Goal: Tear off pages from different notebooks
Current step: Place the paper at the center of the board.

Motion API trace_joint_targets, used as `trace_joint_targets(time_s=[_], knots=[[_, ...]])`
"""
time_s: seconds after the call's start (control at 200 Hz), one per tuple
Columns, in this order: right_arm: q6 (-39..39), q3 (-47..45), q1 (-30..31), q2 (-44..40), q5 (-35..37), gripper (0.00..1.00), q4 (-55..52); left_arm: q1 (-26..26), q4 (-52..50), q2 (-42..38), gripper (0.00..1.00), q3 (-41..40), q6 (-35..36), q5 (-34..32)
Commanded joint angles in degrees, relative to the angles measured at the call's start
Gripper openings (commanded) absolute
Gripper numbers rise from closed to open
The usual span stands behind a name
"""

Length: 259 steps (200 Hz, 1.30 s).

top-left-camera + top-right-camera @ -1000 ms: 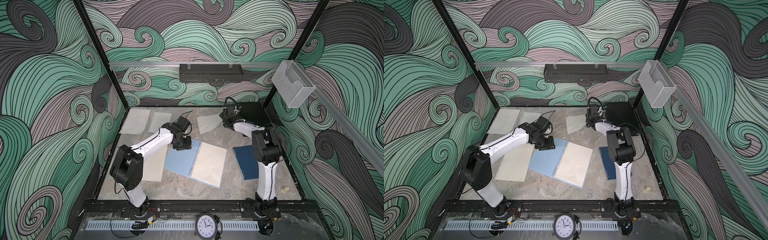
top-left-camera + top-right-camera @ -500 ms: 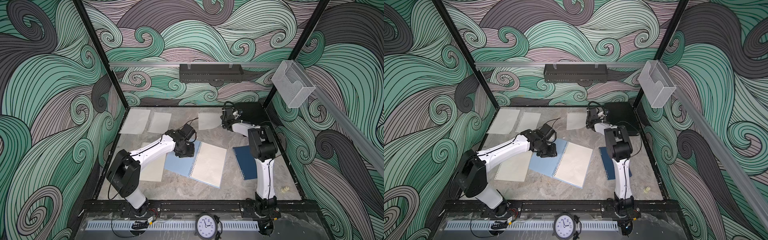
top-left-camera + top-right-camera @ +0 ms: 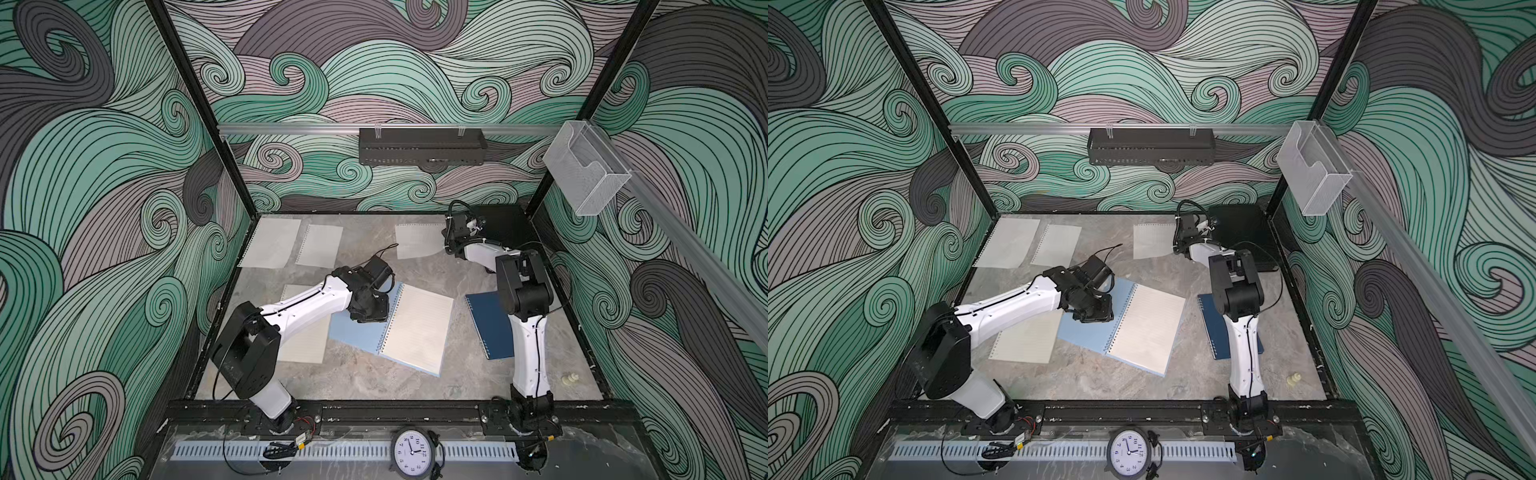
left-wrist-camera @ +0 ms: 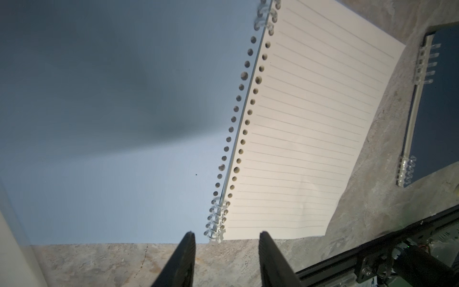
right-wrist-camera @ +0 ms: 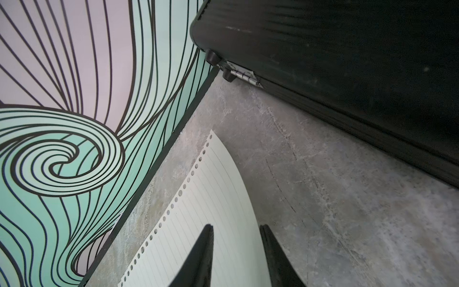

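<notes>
The light blue notebook (image 3: 357, 338) lies open mid-table, its cream lined page (image 3: 419, 328) to the right of the spiral (image 4: 238, 124). My left gripper (image 3: 370, 316) hovers over the blue cover, open and empty (image 4: 227, 234). The dark navy notebook (image 3: 488, 326) lies closed to the right, partly behind the right arm. A loose page (image 3: 415, 245) rests at the back. My right gripper (image 3: 448, 243) stands open over that page's right edge (image 5: 236, 227), which curls up. Two more loose pages (image 3: 272, 243) (image 3: 320, 245) lie at the back left.
A cream lined sheet (image 3: 303, 345) with edge holes lies under the left forearm; whether it is bound I cannot tell. A flat black case (image 3: 505, 226) fills the back right corner. A small cream object (image 3: 569, 379) sits front right. A black rail (image 3: 374, 409) borders the front.
The right gripper lowered the page flat at the back and opened, letting it go. The left gripper moved toward the front over the blue cover, still open.
</notes>
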Motion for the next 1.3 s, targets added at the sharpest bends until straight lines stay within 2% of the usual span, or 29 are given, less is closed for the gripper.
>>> trace_joint_targets(time_s=[0.0, 0.1, 0.22, 0.34, 0.686, 1.111, 1.291], knots=[[0.5, -0.9, -0.4, -1.4, 0.0, 0.39, -0.6, -1.0, 1.2, -0.2, 0.43, -0.5, -1.2, -1.0], [-0.1, -1.3, -0.5, -2.2, 0.1, 0.47, -1.2, -1.7, 1.1, 0.0, 0.44, -1.0, -1.4, -1.5], [-0.2, -3.0, -0.5, -4.2, 2.3, 0.62, -2.1, -3.0, 1.3, -0.1, 0.46, -2.2, -2.2, -2.1], [-1.2, -5.3, -0.7, -6.4, 3.2, 0.7, -1.3, -4.0, 2.4, 0.0, 0.48, -3.9, -3.3, -2.4], [-9.1, -9.7, -0.7, -12.1, 2.4, 0.84, 0.9, -7.7, 5.4, 2.3, 0.48, -7.5, -5.5, -2.9], [-18.6, -19.1, -0.6, -21.9, -1.1, 0.93, 4.5, -11.6, 9.2, 5.8, 0.48, -6.9, -7.4, -2.1], [-23.4, -24.1, 0.0, -27.9, -2.2, 0.94, 4.3, -11.7, 10.4, 1.1, 0.5, -9.0, -10.3, -4.6]])
